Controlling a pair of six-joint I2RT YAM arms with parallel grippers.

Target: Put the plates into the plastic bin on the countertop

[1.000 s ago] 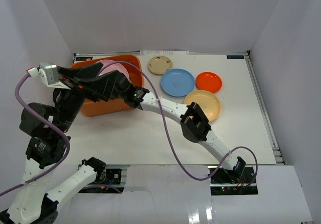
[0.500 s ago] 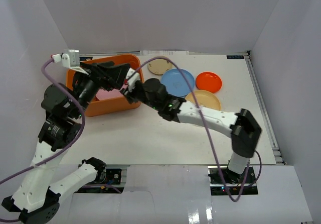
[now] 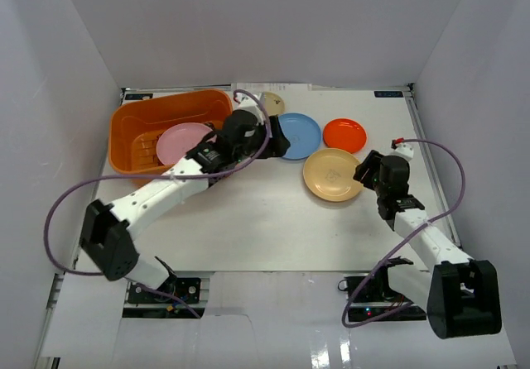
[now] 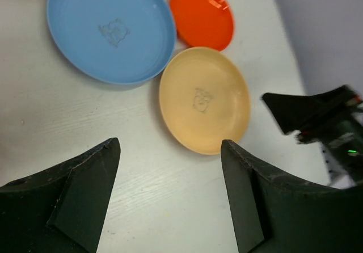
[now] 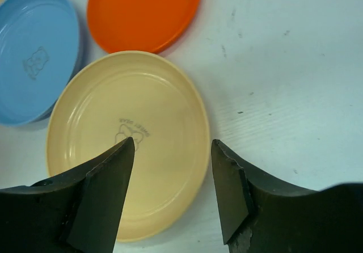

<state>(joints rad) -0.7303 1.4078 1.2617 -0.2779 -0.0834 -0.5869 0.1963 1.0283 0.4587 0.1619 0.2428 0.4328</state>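
Seen from above: flat white countertop (image 3: 265, 220), white walls. Large orange plastic bin (image 3: 174, 98), far left, holds one round pink plate (image 3: 184, 143). Clustered to its right: small tan plate (image 3: 272, 103), light blue round plate (image 3: 301, 135), orange-red round plate (image 3: 344, 135), peach-yellow round plate (image 3: 331, 174).

Left wrist view: left gripper (image 4: 170, 151), jaws wide, empty, above bare countertop near the blue and peach-yellow plates.

Right wrist view: right gripper (image 5: 173, 148), jaws wide, empty, over the peach-yellow plate.

Handling, judged: light, rigid, slick; pinch the raised rim.
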